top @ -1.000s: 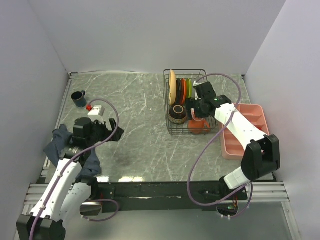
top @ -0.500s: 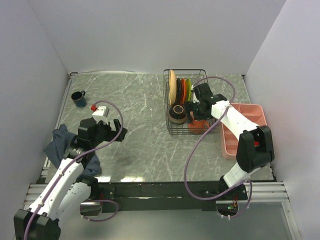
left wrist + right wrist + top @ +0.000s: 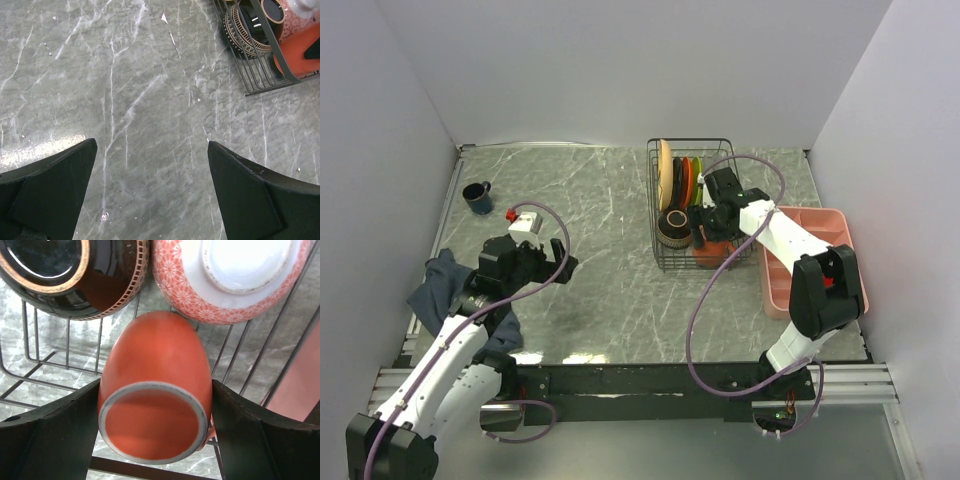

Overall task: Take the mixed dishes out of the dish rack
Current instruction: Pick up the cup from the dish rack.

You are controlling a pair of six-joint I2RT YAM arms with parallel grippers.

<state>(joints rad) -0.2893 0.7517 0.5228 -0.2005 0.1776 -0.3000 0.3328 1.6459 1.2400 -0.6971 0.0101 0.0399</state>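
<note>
Right wrist view: the orange mug lies on its side in the dish rack, bottom toward the camera, between both fingers of the right tool. They seem to touch it, but I cannot tell if they squeeze. The left tool is open, far away over the surface.

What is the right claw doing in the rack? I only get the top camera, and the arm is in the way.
Observer: Its wrist camera shows the right claw with a finger pressed on each side of the orange mug, which lies on its side in the dish rack.
Operator: What's next to the mug?
Observer: Just beyond it are a dark bowl with a gold patterned band and a red-and-white patterned bowl.
Operator: Is the left claw holding something?
Observer: No. The left claw is open and empty, over the bare marble table.
</note>
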